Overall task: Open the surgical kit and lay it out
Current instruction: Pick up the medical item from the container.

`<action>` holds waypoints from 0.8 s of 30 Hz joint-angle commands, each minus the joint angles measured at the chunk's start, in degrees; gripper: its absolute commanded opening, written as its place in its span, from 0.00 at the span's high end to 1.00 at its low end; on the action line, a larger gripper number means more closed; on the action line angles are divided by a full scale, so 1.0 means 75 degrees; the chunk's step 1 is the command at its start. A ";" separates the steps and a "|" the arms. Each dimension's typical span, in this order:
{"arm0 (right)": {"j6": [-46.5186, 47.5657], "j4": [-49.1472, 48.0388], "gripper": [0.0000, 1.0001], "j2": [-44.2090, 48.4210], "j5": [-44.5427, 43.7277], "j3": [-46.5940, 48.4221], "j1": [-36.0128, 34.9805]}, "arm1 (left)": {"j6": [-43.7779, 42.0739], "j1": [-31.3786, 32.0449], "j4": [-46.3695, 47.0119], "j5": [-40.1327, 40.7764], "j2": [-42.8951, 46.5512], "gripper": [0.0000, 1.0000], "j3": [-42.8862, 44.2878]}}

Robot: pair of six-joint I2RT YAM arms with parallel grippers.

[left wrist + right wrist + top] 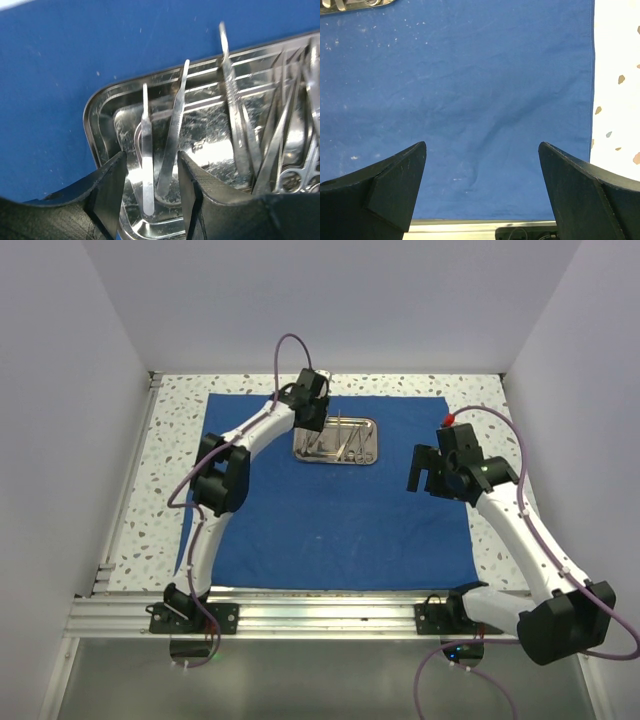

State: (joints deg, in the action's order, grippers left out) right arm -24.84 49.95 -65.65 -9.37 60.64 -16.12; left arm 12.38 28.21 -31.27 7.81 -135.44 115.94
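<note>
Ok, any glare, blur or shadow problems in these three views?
Top external: even light, sharp, faint shadows on the blue cloth. Left wrist: mirror glare on the steel tray muddles the instruments; near fingers soft. Right wrist: cloth sharp, fingers slightly soft.

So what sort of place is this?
Probably a robot test cell, not a clinic: plain white walls around a speckled tabletop, two arms bolted to an aluminium rail, steel tray on a blue drape.
</note>
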 commanded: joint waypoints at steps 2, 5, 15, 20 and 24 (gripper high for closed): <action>0.0171 -0.0063 0.02 -0.0106 -0.0075 0.0305 -0.0007 | -0.0092 0.0013 0.0441 -0.0058 0.0280 0.50 0.0455; 0.0160 -0.0075 0.02 -0.0177 -0.0064 0.0305 -0.0019 | -0.0104 0.0013 0.0583 0.0176 0.0223 0.50 0.0607; 0.0218 0.0066 0.02 -0.0270 -0.0240 0.0446 -0.0007 | -0.0034 -0.0046 0.0594 -0.0021 -0.0539 0.55 0.1381; 0.0253 0.0089 0.02 -0.0375 -0.0286 0.0457 -0.0019 | 0.0025 -0.0034 0.0724 -0.0537 -0.0750 0.55 0.1522; 0.0253 0.0113 0.02 -0.0434 -0.0298 0.0528 -0.0007 | 0.0060 -0.0011 0.0817 -0.0749 -0.0914 0.57 0.1580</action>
State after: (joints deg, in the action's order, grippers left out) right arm -24.29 50.24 -68.53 -10.02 61.93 -16.12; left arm 12.45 28.16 -28.29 4.47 -141.53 124.88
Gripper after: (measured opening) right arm 0.985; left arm 0.438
